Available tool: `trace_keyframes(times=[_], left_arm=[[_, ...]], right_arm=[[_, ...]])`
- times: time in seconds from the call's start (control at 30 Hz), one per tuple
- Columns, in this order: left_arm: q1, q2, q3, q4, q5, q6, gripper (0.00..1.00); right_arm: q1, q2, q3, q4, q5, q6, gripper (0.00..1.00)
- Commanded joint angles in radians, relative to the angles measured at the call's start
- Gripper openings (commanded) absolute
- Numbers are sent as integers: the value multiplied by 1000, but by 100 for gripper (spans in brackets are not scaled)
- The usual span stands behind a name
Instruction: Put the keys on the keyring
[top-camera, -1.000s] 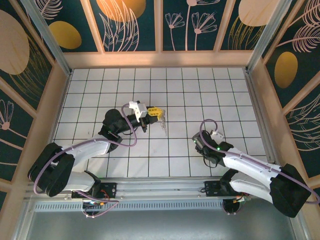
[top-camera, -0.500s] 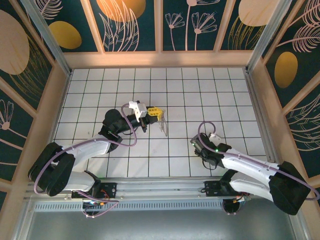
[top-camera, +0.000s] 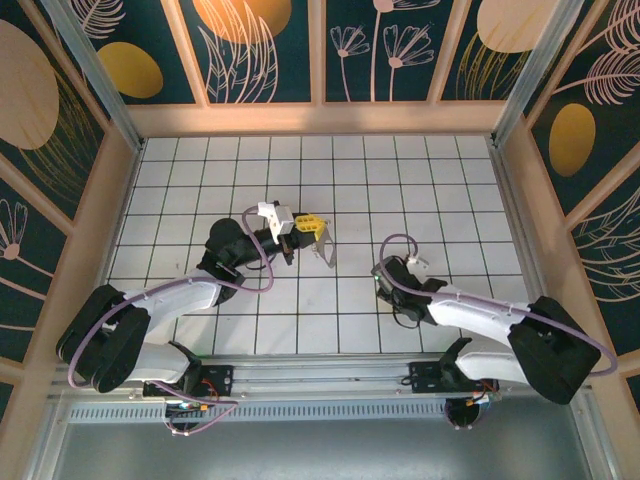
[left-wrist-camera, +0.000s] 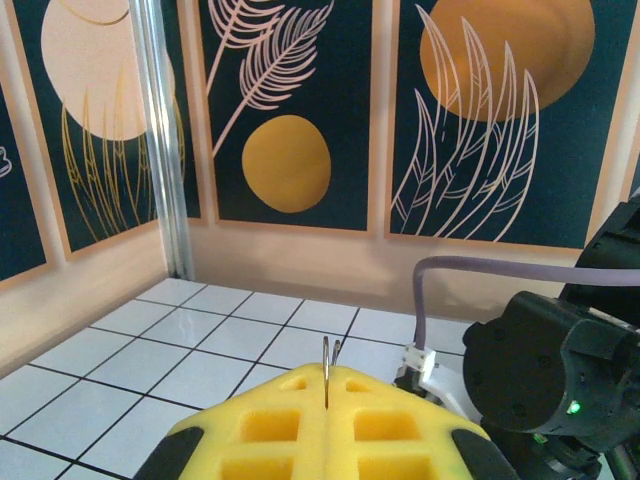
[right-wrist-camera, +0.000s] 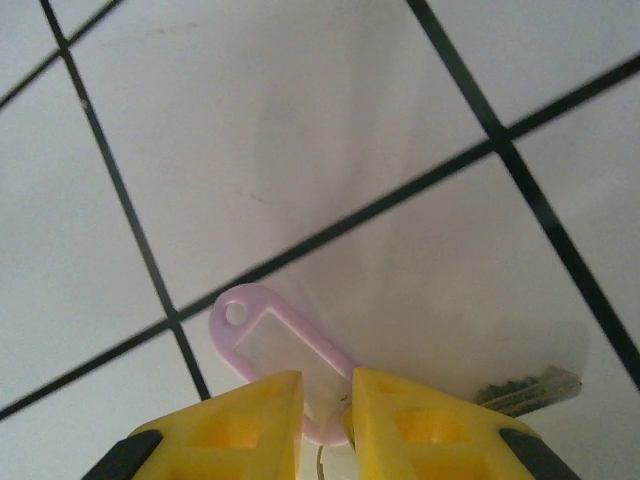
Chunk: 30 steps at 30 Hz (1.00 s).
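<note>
Right of centre on the worktop (top-camera: 460, 190), the right gripper (right-wrist-camera: 325, 420) sits low over the key (right-wrist-camera: 530, 388), jaws narrow astride its lilac tag (right-wrist-camera: 262, 335). I cannot tell whether they grip. The left gripper (left-wrist-camera: 327, 397) holds the keyring (left-wrist-camera: 327, 362) aloft, jaws shut on it. The step looks like key pickup. Next calls for a firm pinch, a lift, then threading leftward. Bare tiles surround both; the walls (top-camera: 515, 230) stand well apart.

I see white shells on my left arm (top-camera: 180, 295) and right arm (top-camera: 480, 318), with round black joint housings and bulky black elbows. A lilac cable (top-camera: 262, 270) loops behind each claw. On the left gripper (top-camera: 312, 222) and right gripper (right-wrist-camera: 327, 390), yellow fingers (left-wrist-camera: 270, 425) have square pockets and black outer edges. A green light (left-wrist-camera: 573, 407) glows on the black housing behind the right claw.
</note>
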<state>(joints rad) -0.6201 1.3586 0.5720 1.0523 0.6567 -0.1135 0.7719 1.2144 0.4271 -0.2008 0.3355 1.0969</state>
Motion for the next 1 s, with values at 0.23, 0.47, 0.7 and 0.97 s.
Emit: trace_keyframes(times=[0.23, 0.47, 0.7, 0.97], left_arm=[[-2, -10, -8, 73, 14, -16, 0], [-3, -4, -8, 81, 17, -14, 0], [-3, -1, -7, 86, 20, -15, 0], [-2, -3, -9, 89, 21, -20, 0]], right_arm=[[-34, 3, 115, 5, 20, -96, 20], [-34, -121, 66, -106, -29, -52, 23], [-34, -176, 21, -153, -114, -31, 29], [-40, -111, 18, -125, -139, -47, 30]])
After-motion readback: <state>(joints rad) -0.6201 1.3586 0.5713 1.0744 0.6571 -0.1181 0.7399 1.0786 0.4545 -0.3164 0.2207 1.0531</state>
